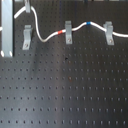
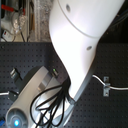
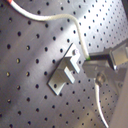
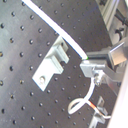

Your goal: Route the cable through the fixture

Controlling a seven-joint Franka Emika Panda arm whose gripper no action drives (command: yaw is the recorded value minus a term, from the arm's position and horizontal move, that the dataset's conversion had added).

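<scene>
The white cable [image 1: 47, 38] comes down from the top left of the first exterior view. It dips, carries a red band [image 1: 60, 33], passes the middle clip [image 1: 68, 31], carries a blue band [image 1: 88, 23], and reaches the right clip [image 1: 108, 31]. The left fixture [image 1: 27, 34] stands with nothing in its fork. In both wrist views the gripper [image 3: 90, 65] [image 4: 89, 67] is shut on the cable [image 3: 55, 19] [image 4: 55, 30] right beside this fixture [image 3: 65, 74] [image 4: 50, 62], and the cable runs past the fork, not in it. Only the fingertips [image 1: 27, 5] show at the top edge of the first exterior view.
Everything sits on a black perforated board [image 1: 65, 90]. A pale upright post [image 1: 7, 30] stands at the first exterior view's left. The white arm [image 2: 80, 35] fills most of the second exterior view, where one clip [image 2: 106, 85] with cable [image 2: 119, 89] shows at the right.
</scene>
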